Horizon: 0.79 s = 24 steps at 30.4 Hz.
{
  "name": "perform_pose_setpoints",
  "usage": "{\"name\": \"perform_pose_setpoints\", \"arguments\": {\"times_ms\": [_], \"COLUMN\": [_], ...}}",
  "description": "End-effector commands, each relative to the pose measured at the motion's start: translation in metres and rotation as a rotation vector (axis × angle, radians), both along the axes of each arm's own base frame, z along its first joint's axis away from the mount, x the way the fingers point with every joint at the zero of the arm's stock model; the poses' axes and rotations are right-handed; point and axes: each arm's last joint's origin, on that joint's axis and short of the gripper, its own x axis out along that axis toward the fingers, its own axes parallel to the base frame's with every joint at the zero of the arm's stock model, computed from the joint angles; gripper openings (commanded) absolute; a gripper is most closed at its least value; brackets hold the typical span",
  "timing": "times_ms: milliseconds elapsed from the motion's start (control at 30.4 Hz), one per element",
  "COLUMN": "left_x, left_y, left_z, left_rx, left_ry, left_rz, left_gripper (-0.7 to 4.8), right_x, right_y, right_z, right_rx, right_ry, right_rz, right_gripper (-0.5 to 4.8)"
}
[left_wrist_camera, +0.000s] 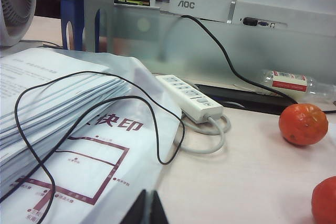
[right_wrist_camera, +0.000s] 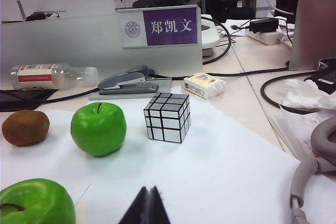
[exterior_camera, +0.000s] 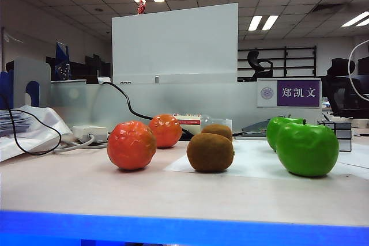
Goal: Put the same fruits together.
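Fingers of left gripper [left_wrist_camera: 146, 209] and right gripper [right_wrist_camera: 147, 207] pressed together, empty, cropped at frame edge, front apple [right_wrist_camera: 32, 201] half cut off.

- The left gripper [left_wrist_camera: 147, 209] sits at the bottom middle of the frame, its dark fingers pressed together with nothing between them.
- One orange-red fruit [left_wrist_camera: 303, 124] rests on the pale table [left_wrist_camera: 247, 177] at middle right; a second orange-red fruit [left_wrist_camera: 325, 201] is cut off at the lower right corner.
- A white power strip [left_wrist_camera: 190, 97] lies at centre, beside a bagged stack of papers [left_wrist_camera: 63, 129] filling the left, with a thin black cable [left_wrist_camera: 94, 124] looped over it.
- A plastic bottle [left_wrist_camera: 294, 83] lies on its side at upper right.
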Motion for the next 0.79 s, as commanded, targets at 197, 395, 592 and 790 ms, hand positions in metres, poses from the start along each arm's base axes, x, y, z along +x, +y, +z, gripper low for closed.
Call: {"name": "perform_pose_setpoints", "arguments": {"times_ms": [197, 395, 592, 790], "left_x": [0.0, 0.0, -0.003, -0.004], "left_y": [0.0, -0.001, -0.006, -0.005], "left_z": [0.001, 0.003, 0.016, 0.021], "left_rx": [0.001, -0.104, -0.225, -0.341], "left_ry": [-0.009, -0.021, -0.067, -0.116], "left_rz": [-0.005, -0.042, -0.243, -0.225], "left_gripper": [-0.05, -0.05, -0.05, -0.06], "right_x": [0.0, 0.0, -0.001, -0.002], "right_y": [0.0, 0.001, 0.009, 0.011], "right_z": [-0.001, -0.001, 0.0, 0.0], "right_rx": [-0.003, 0.031, 0.446, 0.446], "right_ry": [-0.01, -0.013, 0.028, 0.054], "right_rz": [0.0, 0.043, 0.3, 0.404], "right_gripper": [-0.07, -0.07, -0.07, -0.07]}}
